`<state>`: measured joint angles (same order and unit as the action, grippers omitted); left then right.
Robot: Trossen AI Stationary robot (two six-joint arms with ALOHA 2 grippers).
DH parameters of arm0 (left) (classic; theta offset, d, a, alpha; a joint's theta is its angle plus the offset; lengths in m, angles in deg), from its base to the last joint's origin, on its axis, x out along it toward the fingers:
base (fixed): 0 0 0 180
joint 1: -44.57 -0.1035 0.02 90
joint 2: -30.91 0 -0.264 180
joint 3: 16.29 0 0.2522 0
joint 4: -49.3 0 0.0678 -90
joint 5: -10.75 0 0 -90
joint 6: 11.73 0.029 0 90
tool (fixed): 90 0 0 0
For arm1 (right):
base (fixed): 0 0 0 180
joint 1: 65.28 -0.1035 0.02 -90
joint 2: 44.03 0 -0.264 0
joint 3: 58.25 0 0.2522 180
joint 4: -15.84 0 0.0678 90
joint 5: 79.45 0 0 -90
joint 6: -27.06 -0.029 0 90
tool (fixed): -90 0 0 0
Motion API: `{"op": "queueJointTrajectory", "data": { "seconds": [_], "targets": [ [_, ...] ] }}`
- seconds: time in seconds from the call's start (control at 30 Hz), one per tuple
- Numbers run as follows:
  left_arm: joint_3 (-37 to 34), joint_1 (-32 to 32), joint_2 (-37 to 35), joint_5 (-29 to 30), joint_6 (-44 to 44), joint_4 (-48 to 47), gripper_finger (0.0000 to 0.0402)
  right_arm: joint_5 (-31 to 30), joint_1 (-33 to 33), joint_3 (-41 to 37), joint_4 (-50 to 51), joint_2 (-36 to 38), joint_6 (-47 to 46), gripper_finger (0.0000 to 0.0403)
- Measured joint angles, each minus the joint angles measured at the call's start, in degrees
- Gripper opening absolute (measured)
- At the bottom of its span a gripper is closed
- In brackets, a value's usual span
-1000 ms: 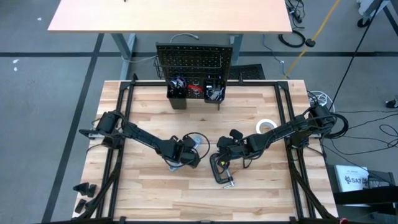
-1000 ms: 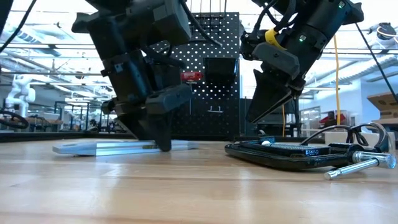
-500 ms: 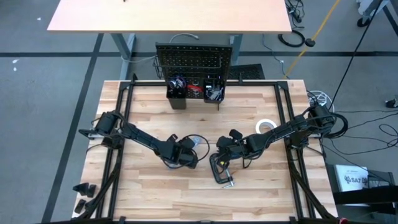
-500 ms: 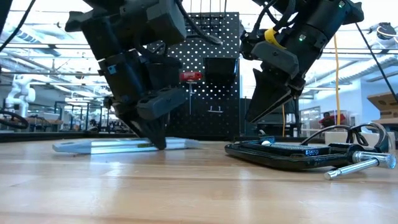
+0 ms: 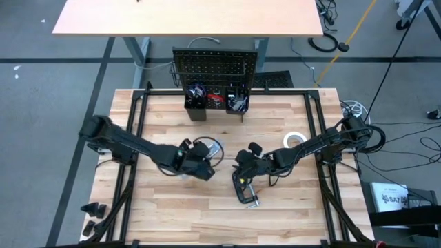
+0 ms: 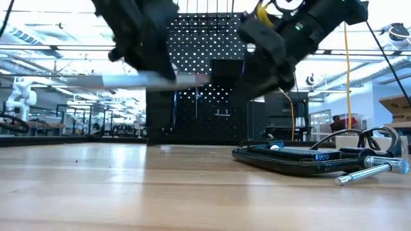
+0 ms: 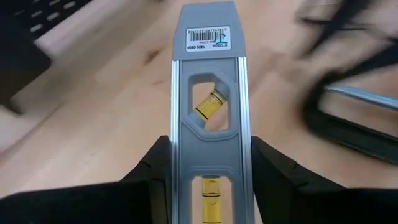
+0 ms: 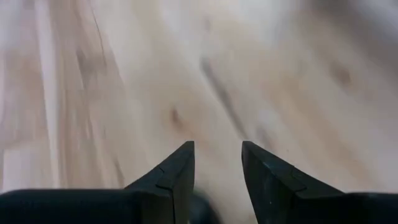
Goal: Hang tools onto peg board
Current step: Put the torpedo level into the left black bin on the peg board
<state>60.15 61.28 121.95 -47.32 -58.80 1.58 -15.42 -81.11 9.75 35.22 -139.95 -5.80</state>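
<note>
Gripped across its narrow width by the left gripper (image 7: 210, 186) and raised off the table, mid-left, the long silver-grey aluminium level (image 7: 209, 118) could pivot and slip loose, while the empty right gripper (image 8: 217, 171), jaws narrowly parted, hovers near the black C-clamp (image 5: 245, 189).

Silver level (image 7: 210, 124) between left claw (image 7: 210, 163) fingers

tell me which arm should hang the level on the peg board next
Left. Its pincer already grips the level, lifted off the table. The right pincer is empty, above the clamp.
</note>
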Motion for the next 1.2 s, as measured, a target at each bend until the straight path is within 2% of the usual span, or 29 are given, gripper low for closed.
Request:
{"op": "queueJointTrajectory", "data": {
  "seconds": [0.1, 0.17, 0.33, 0.5, 0.73, 1.2],
  "targets": [
    [0.0, 0.3, -6.0, -5.5, 5.7, -0.2, 0.0132, -6.2, -0.6, 0.0, -7.7, 0.0, 6.3, 0.0127],
    [0.0, 0.3, -10.1, -9.2, 7.9, -0.3, 0.0132, -8.3, -1.0, 0.0, -13.9, 0.0, 11.3, 0.0123],
    [0.1, 0.3, -19.9, -15.7, 12.0, 0.8, 0.0132, -4.9, -2.3, 0.0, -30.2, 0.0, 23.1, 0.0082],
    [-0.3, 1.3, -25.4, -17.0, 14.4, 5.3, 0.0132, -4.1, -3.1, 0.0, -37.8, 0.0, 29.7, 0.0009],
    [-1.1, 1.9, -24.3, -22.1, 16.9, 11.6, 0.0132, -4.1, -3.1, 0.1, -46.3, 0.0, 35.6, 0.0001],
    [-1.2, 1.9, -18.7, -23.8, 17.5, 12.5, 0.0131, -3.7, -4.1, 2.5, -45.3, 0.0, 39.8, 0.0]
  ]
}}
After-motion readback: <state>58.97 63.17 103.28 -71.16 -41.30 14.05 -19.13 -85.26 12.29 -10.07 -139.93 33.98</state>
